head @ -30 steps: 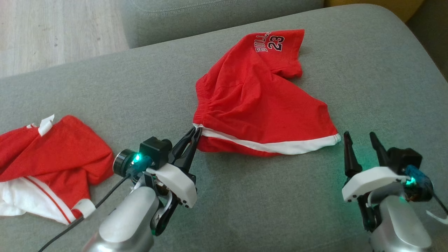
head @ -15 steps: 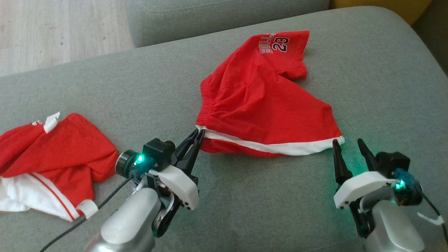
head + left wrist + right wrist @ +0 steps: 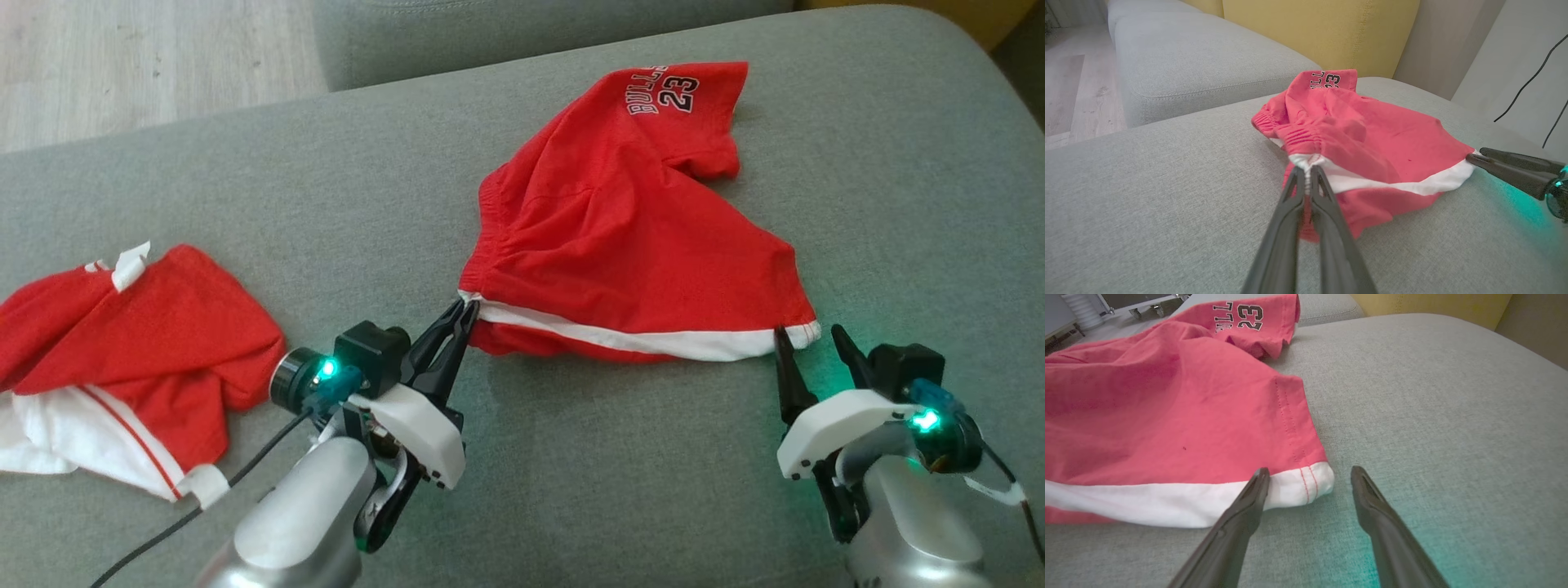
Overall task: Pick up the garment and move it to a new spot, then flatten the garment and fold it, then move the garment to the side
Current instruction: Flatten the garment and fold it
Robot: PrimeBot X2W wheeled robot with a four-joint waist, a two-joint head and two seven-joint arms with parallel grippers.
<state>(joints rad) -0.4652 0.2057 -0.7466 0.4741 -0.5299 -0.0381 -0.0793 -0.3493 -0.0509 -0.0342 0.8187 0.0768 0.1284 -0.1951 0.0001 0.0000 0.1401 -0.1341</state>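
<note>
Lying on the sofa (image 3: 245,196), the red shorts (image 3: 620,237) stretch their white edge from side to side between the two arms. The left gripper (image 3: 465,306) has its jaws pressed together, pinching the left corner of that edge. The right gripper (image 3: 807,331) has its jaws spread wide and holds nothing. The right corner sits just at their tips, in the gap. I think a small push forward and a squeeze would catch it.

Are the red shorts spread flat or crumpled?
Crumpled: the red shorts bulge in deep folds on the grey cushion, and the left hand pinches one white-striped corner.
</note>
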